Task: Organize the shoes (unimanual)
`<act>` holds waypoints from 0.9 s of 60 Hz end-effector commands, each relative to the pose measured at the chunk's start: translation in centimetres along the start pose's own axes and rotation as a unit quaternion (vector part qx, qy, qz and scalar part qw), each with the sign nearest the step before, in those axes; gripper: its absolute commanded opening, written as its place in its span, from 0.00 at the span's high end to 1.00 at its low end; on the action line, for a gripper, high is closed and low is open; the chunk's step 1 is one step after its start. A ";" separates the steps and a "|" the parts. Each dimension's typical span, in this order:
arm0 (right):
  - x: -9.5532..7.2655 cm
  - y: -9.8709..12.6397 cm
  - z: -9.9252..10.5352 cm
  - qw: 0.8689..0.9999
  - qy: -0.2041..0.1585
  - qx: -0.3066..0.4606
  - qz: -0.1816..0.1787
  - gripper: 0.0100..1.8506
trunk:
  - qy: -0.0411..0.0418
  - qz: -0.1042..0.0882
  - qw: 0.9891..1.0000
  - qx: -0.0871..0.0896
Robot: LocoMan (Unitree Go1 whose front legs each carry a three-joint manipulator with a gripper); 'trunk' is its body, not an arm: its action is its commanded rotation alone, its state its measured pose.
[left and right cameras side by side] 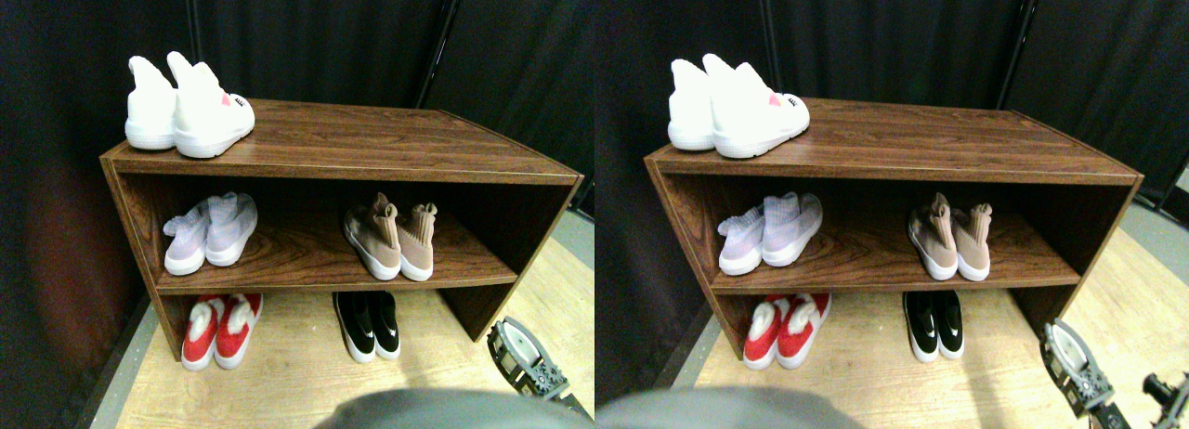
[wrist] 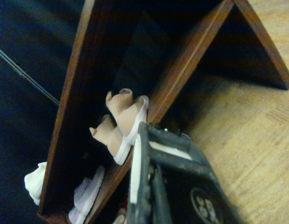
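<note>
I have a dark wooden shelf (left and right cameras side by side: pixel 353 136) in front of me, standing on a light wood floor (left and right cameras side by side: pixel 307 373) against black curtains (left and right cameras side by side: pixel 325 34). On its top board, at the far left, a white pair (left and right cameras side by side: pixel 190 109) sits side by side. On the middle board a pale lilac pair (left and right cameras side by side: pixel 209 232) sits at the left and the tan pair (left and right cameras side by side: pixel 390 239) at the right, soles down, ankles up, the two shoes touching. On the floor under that board a red pair (left and right cameras side by side: pixel 221 329) sits at the left and the black pair (left and right cameras side by side: pixel 368 323) towards the middle, both with toes pointing my way.

My right gripper (left and right cameras side by side: pixel 525 359) is at the near right, in the air well above the floor, in front of the shelf and well apart from every shoe. It grasps nothing that I can see. Whether the jaws are released or clenched I cannot tell: the wrist camera shows only the dark jaw frame (wrist: pixel 168 182), with the tan pair (wrist: pixel 122 125) beyond it on its board and the lilac (wrist: pixel 86 198) and white (wrist: pixel 35 181) shoes farther along.
</note>
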 end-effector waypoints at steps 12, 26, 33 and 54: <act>0.8 3.4 -2.9 0.999 0.004 0.013 0.036 0.97 | -0.008 0.006 1.000 -0.004; 2.3 4.1 -5.0 0.999 0.025 0.032 0.036 0.97 | -0.013 0.014 1.000 -0.008; 2.8 4.3 -5.4 0.998 0.030 0.023 0.041 0.97 | -0.016 0.017 1.000 -0.009; 3.5 4.5 -6.1 0.999 0.030 0.022 0.036 0.97 | -0.011 0.015 1.000 -0.011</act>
